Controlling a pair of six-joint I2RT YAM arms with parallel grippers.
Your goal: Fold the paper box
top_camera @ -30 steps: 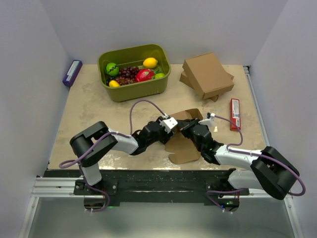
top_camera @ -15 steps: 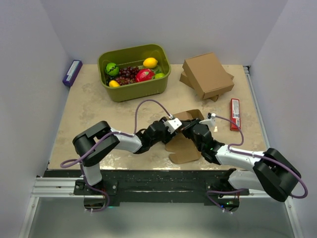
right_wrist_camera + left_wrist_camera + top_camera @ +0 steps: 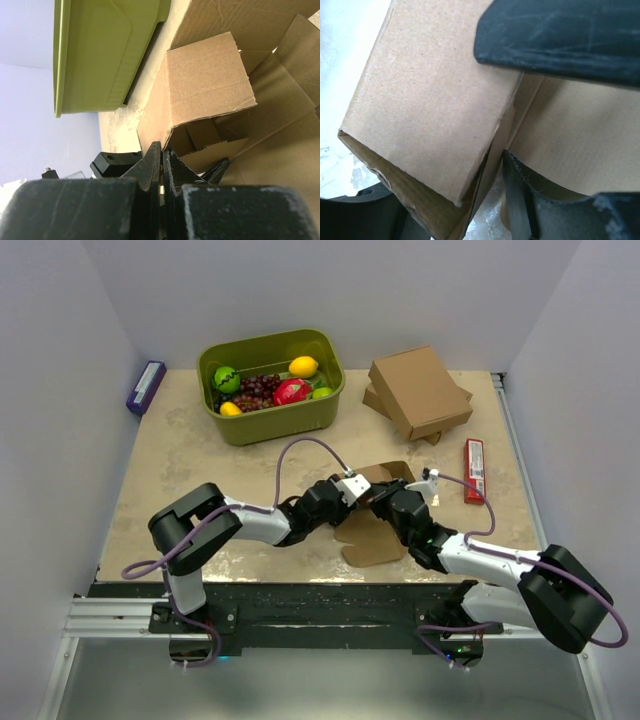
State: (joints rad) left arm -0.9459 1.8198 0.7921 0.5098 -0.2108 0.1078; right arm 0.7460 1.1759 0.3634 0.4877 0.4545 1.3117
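Observation:
The paper box (image 3: pixel 372 540) lies at the table's near middle, brown and partly folded, with a raised squarish section and flat flaps spread toward me. In the right wrist view that raised section (image 3: pixel 200 85) stands open-ended, and my right gripper (image 3: pixel 161 146) is shut on its lower wall edge. From the top, my right gripper (image 3: pixel 386 503) meets my left gripper (image 3: pixel 362 492) over the box. In the left wrist view my left gripper (image 3: pixel 492 107) has its jaws apart, straddling a brown box wall (image 3: pixel 430 115), one finger (image 3: pixel 560 35) to the left of it and the other (image 3: pixel 530 200) to the right.
A green tub (image 3: pixel 275 418) of fruit stands at the back left and shows in the right wrist view as a green tub (image 3: pixel 95 55) close behind the box. Stacked larger brown boxes (image 3: pixel 418 390) sit back right, a red packet (image 3: pixel 474 470) right, a purple box (image 3: pixel 146 386) far left.
My left gripper has slid a little to the right, further onto the box, and its jaws have narrowed somewhat. My right gripper keeps its pinch and has barely moved.

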